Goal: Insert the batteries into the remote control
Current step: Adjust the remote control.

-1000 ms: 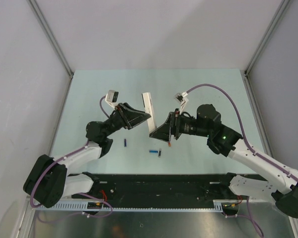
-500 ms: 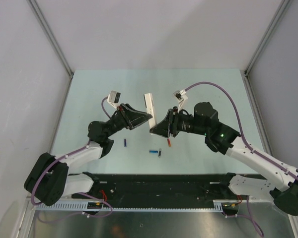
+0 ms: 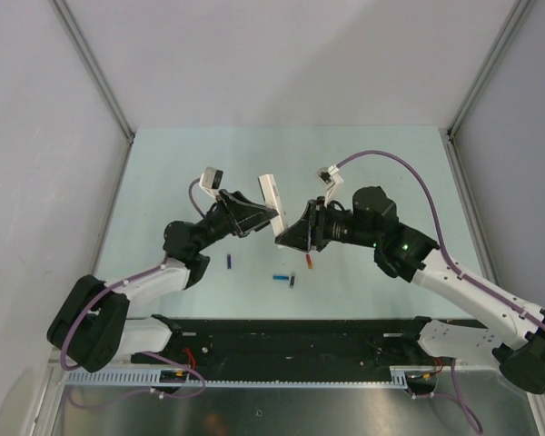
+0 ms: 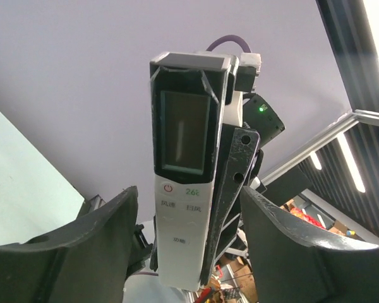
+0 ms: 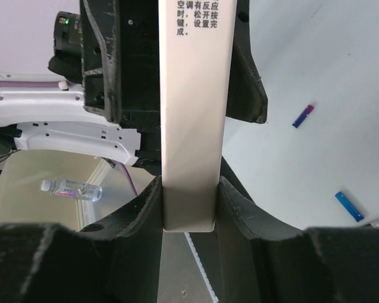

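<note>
Between the fingers of your right gripper [image 5: 188, 211], the remote control [image 5: 189, 126] is clamped by its lower end and stands raised above the table [image 3: 372, 163]. Your left gripper [image 4: 188, 202] is released: its fingers [image 4: 82, 246] flank the remote with a gap on each side.

Both grippers meet mid-table, well apart from the side walls [image 3: 36, 182] and the far edge. The batteries [image 3: 279, 277] lie loose on the table nearer the arm bases; from above, two are blue, one red and one dark.

The right wrist view cuts off the remote's upper end, and no battery compartment can be made out. The dark screen faces the left wrist camera. Below it you can read a red power symbol and a green "26" — plus small Chinese button labels. Chinese print also runs down the back, cut off at the top.
</note>
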Controlling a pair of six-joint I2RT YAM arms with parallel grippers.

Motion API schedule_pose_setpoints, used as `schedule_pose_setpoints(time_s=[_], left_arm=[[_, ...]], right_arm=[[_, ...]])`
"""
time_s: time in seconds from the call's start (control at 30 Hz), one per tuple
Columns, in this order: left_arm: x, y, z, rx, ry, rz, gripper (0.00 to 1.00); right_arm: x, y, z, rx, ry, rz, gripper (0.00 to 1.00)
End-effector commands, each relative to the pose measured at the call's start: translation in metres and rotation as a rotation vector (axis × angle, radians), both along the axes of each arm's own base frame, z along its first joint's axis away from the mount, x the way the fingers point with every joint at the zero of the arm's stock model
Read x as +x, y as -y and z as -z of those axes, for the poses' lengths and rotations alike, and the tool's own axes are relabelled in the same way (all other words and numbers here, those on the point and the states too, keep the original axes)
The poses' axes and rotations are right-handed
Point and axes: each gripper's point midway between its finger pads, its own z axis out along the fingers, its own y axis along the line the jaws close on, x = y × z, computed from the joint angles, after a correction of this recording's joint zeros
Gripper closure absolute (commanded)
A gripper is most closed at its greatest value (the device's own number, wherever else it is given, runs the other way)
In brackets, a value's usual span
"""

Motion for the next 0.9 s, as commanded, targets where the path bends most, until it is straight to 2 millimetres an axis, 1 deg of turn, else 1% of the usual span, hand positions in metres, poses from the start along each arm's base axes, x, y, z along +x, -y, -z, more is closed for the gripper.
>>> schedule_pose_setpoints(time_s=[0.0,0.03,0.1,0.13,0.17,0.2,0.23,0.3,0.33,0.37,0.43,0.47,0.5,0.53,0.57,0.6,0.63,0.67,0.7,0.77,0.8,0.87], left_arm=[[-0.033,-0.02,-0.048,-0.159,0.271,0.011,0.27],[-0.031,-0.021,-0.047,-0.157,0.268,0.005,0.24],[-0.029,-0.023,-0.043,-0.153,0.261,-0.012,0.2],[-0.028,-0.024,-0.043,-0.153,0.259,-0.016,0.17],[-0.026,-0.026,-0.041,-0.151,0.254,-0.026,0.0],[-0.024,-0.027,-0.037,-0.147,0.241,-0.034,0.0],[-0.023,-0.028,-0.035,-0.143,0.234,-0.04,0.0],[-0.02,-0.032,-0.028,-0.134,0.22,-0.069,0.0],[-0.019,-0.033,-0.025,-0.128,0.216,-0.076,0.0],[-0.018,-0.036,-0.024,-0.125,0.216,-0.092,0.0],[-0.013,-0.038,-0.013,-0.096,0.192,-0.119,0.0],[-0.011,-0.039,-0.01,-0.083,0.184,-0.133,0.0],[-0.008,-0.039,-0.002,-0.052,0.169,-0.155,0.0],[-0.004,-0.039,0.001,-0.038,0.16,-0.178,0.0],[-0.002,-0.04,0.004,-0.019,0.156,-0.196,0.0],[0.004,-0.039,0.013,0.032,0.139,-0.223,0.0],[0.009,-0.04,0.016,0.049,0.13,-0.257,0.0],[0.01,-0.04,0.019,0.066,0.126,-0.27,0.0],[0.013,-0.04,0.026,0.097,0.119,-0.293,0.0],[0.016,-0.042,0.03,0.11,0.112,-0.321,0.0],[0.018,-0.041,0.035,0.128,0.105,-0.328,0.0],[0.019,-0.041,0.04,0.141,0.095,-0.332,0.0]], right_arm=[[0.0,0.009,-0.024,0.019,0.079,0.018,1.0],[-0.001,0.011,-0.021,0.005,0.072,0.02,1.0],[0.001,0.016,-0.02,-0.008,0.084,0.038,1.0],[0.0,0.019,-0.016,-0.026,0.078,0.044,1.0],[0.004,0.022,-0.014,-0.041,0.08,0.069,1.0],[0.004,0.024,-0.012,-0.06,0.092,0.077,1.0],[0.005,0.028,-0.005,-0.097,0.082,0.088,1.0],[0.012,0.035,0.001,-0.148,0.104,0.135,1.0],[0.011,0.04,0.009,-0.19,0.095,0.149,1.0],[0.018,0.046,0.011,-0.218,0.105,0.195,1.0],[0.02,0.056,0.022,-0.288,0.11,0.223,1.0],[0.025,0.063,0.026,-0.319,0.118,0.265,1.0],[0.027,0.067,0.029,-0.341,0.122,0.282,1.0],[0.024,0.072,0.034,-0.375,0.123,0.285,1.0],[0.028,0.078,0.036,-0.397,0.133,0.321,1.0],[0.027,0.081,0.038,-0.413,0.132,0.33,1.0],[0.026,0.085,0.042,-0.44,0.128,0.337,1.0],[0.027,0.089,0.044,-0.461,0.138,0.357,1.0],[0.027,0.091,0.045,-0.472,0.14,0.362,1.0],[0.024,0.095,0.049,-0.497,0.136,0.365,1.0],[0.024,0.096,0.049,-0.499,0.136,0.366,1.0],[0.021,0.096,0.049,-0.5,0.131,0.358,1.0]])
